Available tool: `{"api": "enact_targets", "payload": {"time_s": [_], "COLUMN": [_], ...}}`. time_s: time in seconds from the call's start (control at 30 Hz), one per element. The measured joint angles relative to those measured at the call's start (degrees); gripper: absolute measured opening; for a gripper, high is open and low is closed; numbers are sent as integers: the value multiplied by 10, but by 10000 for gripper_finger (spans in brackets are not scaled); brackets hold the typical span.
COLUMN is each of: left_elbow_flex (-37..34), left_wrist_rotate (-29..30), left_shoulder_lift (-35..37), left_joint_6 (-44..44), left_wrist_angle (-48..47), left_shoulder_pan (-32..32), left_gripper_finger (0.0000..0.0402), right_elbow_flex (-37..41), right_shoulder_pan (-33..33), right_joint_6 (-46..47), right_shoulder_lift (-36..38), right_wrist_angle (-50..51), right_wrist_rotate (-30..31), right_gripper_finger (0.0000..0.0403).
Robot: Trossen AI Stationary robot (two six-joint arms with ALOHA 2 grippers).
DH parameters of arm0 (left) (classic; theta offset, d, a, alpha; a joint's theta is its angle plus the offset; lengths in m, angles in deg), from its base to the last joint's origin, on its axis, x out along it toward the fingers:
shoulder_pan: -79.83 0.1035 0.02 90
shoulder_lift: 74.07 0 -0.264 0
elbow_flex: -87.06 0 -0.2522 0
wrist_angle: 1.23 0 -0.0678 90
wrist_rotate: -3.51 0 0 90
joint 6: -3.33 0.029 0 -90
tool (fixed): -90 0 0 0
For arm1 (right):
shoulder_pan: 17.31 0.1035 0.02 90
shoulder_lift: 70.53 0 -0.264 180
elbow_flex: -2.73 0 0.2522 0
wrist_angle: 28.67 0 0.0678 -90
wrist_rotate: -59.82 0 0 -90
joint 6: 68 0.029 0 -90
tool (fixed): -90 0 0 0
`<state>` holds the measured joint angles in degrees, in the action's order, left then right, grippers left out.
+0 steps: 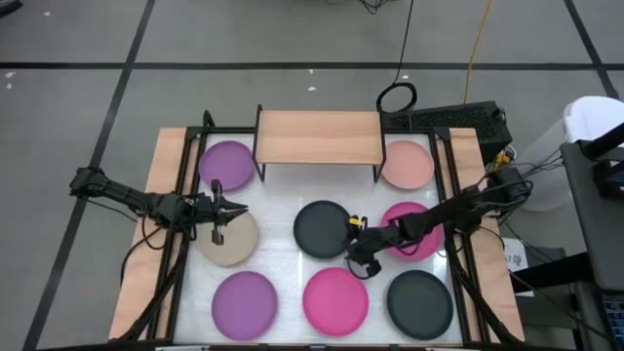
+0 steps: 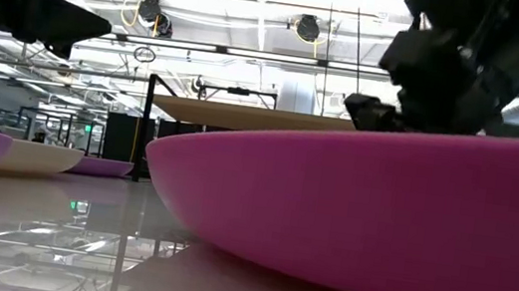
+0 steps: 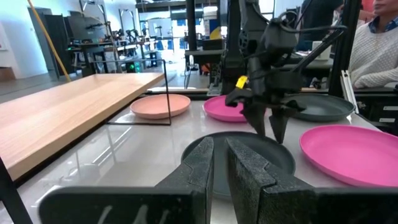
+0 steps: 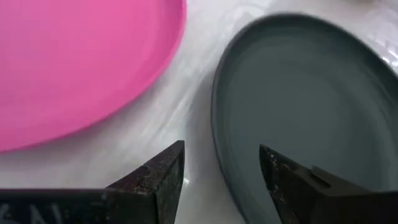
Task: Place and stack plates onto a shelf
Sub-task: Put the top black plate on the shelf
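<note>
Eight plates lie flat on the white table: purple (image 1: pixel 229 164), pale pink (image 1: pixel 407 164), beige (image 1: pixel 229 239), dark grey (image 1: pixel 322 229), magenta (image 1: pixel 414 231) and, along the near edge, purple (image 1: pixel 244 304), magenta pink (image 1: pixel 335 299) and dark grey (image 1: pixel 419 302). The wooden shelf (image 1: pixel 317 136) stands at the far middle with nothing on its top board. My right gripper (image 1: pixel 356 249) is open and points down over the middle dark grey plate's right rim (image 4: pixel 217 130), one finger outside it and one over its inside. My left gripper (image 1: pixel 237 207) hovers shut over the beige plate's far edge.
Black frame rails (image 1: pixel 185 195) run along both sides of the table. The shelf's thin black legs (image 3: pixel 169 93) stand between the far plates. A person in a pale sweater (image 3: pixel 373 43) sits beyond the table. Bare table shows between the plates, under the shelf.
</note>
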<state>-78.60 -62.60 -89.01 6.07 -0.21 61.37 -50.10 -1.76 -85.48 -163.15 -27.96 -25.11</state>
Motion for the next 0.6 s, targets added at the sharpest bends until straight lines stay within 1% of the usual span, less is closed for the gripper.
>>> {"api": "enact_targets", "payload": {"time_s": [0.13, 0.23, 0.33, 0.5, 0.53, 0.6], "left_elbow_flex": [0, 0, 0, 0, 0, 0], "left_wrist_rotate": [0, 0, 0, 0, 0, 0], "left_shoulder_lift": [0, 0, 0, 0, 0, 0], "left_joint_6": [0, 0, 0, 0, 0, 0], "left_wrist_angle": [0, 0, 0, 0, 0, 0], "left_shoulder_pan": [0, 0, 0, 0, 0, 0], "left_gripper_finger": [46, 46, 46, 46, 46, 46], "right_elbow_flex": [0, -1, -1, 0, 0, -3], "right_shoulder_pan": [-9, -14, -15, -12, -10, -4], "right_joint_6": [-3, -8, -17, -55, -62, -65], "right_shoulder_lift": [-19, -25, -27, -17, -12, 2], "right_wrist_angle": [7, 8, 8, 7, 1, -1], "right_wrist_rotate": [36, 36, 34, 46, 51, 56], "right_gripper_finger": [180, 156, 117, 22, 12, 10]}}
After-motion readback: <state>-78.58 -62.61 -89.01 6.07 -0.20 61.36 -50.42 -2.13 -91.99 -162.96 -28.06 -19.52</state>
